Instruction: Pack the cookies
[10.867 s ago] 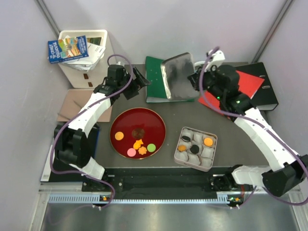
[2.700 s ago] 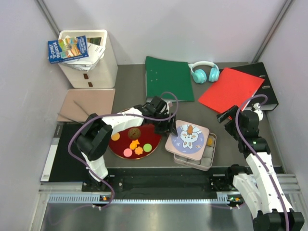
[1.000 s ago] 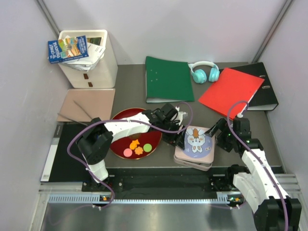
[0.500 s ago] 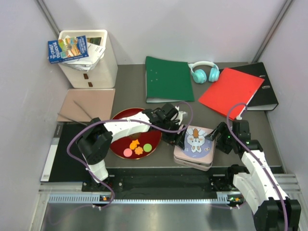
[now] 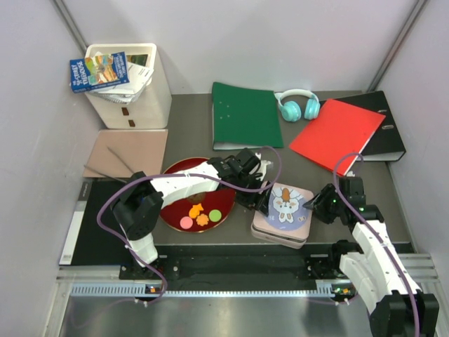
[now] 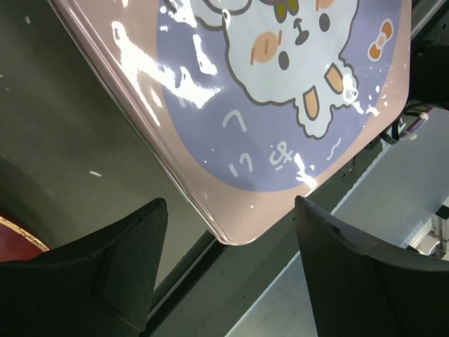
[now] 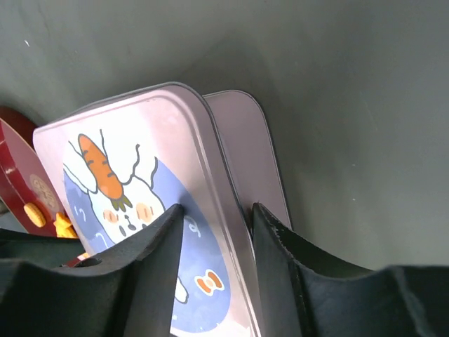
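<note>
A pink tin lid with a rabbit picture lies askew on the tin base. My left gripper is open at its left side. In the left wrist view a lid corner lies between the wide fingers, untouched. My right gripper straddles the lid's right edge. In the right wrist view its half-closed fingers flank that lid edge, with the base beside it; contact is unclear. Several cookies lie on the red plate.
A green folder, teal headphones, a red folder and a black binder lie at the back. A white bin with books stands back left, with a brown sheet in front of it.
My right gripper has come in to the lid's right edge and its fingers have widened around it. The left fingers have narrowed slightly. The lid has hardly moved.
</note>
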